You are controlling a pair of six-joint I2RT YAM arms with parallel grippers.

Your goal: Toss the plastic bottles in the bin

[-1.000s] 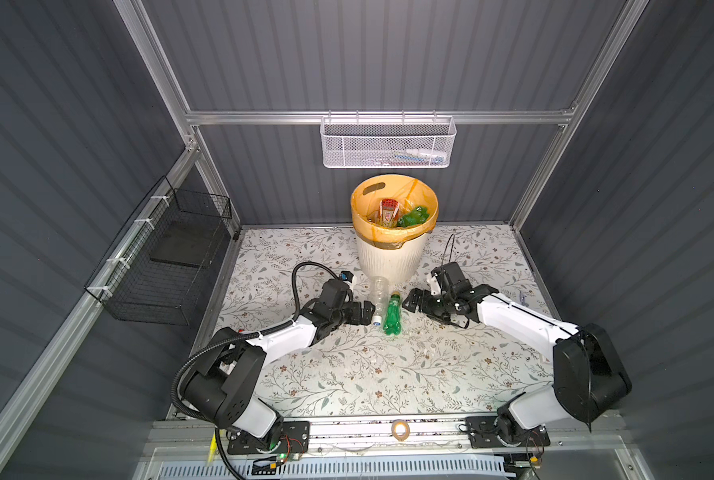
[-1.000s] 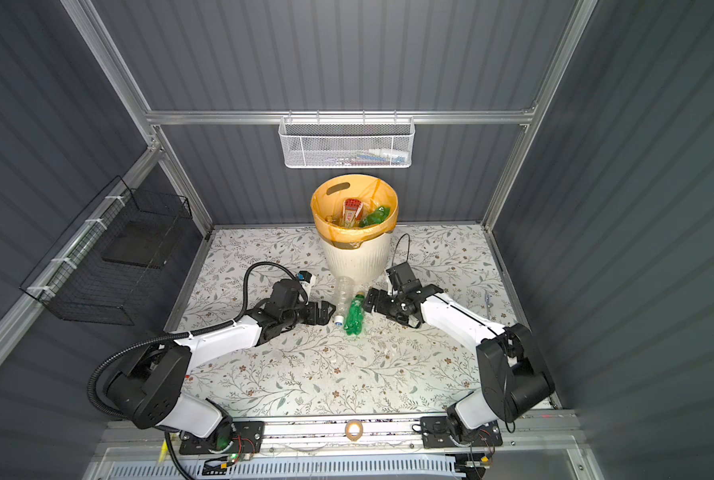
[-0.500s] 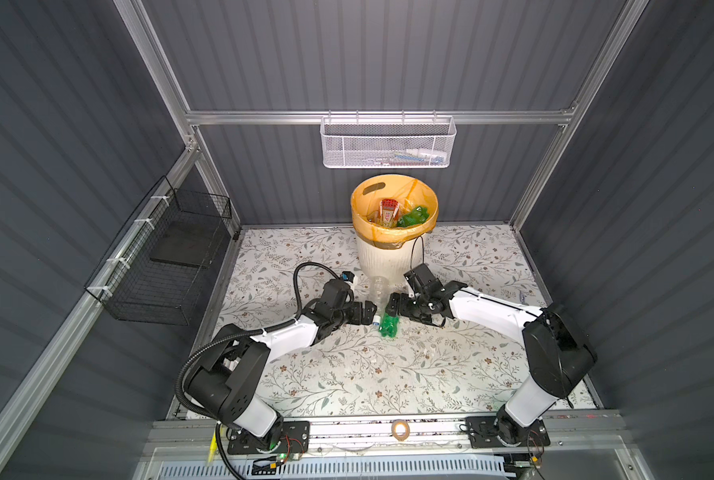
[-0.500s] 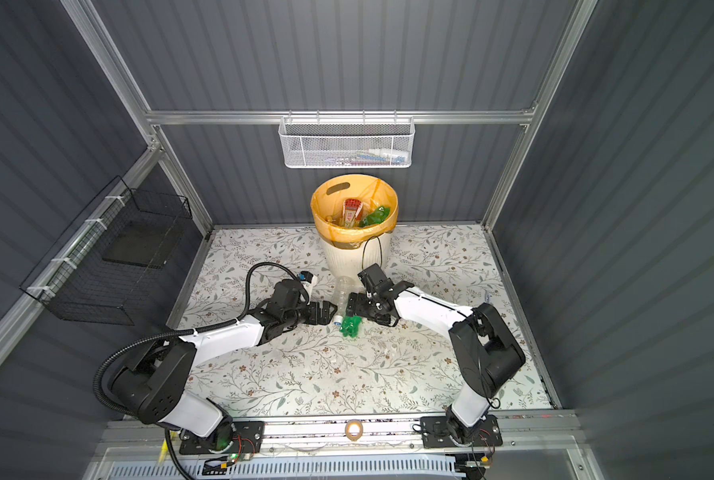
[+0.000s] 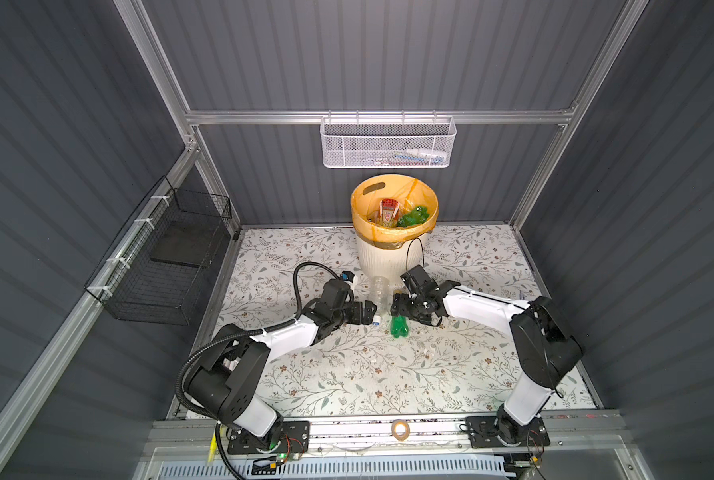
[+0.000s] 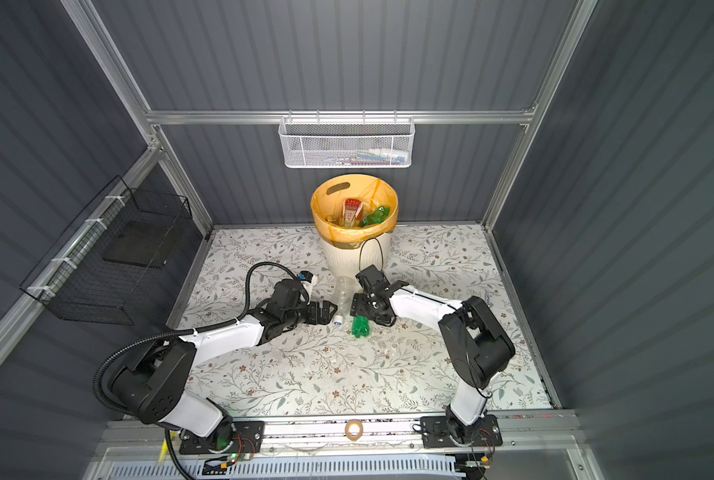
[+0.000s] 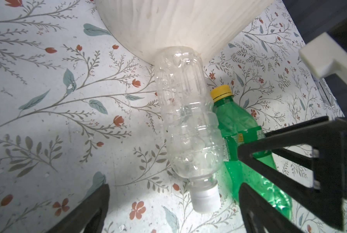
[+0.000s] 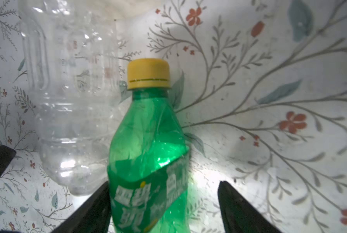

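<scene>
As my left gripper (image 5: 370,311) sits wide open by the cap of the clear bottle (image 5: 378,291), the green bottle (image 5: 399,327) lies touching it near the foot of the bin (image 5: 378,259). My right gripper (image 8: 164,182) straddles its label, jaws spread, so I should centre, squeeze gently, then lift clear.

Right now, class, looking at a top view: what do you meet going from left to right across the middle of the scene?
black wire basket → left arm's white link → clear bottle → green bottle → right arm's white link
</scene>
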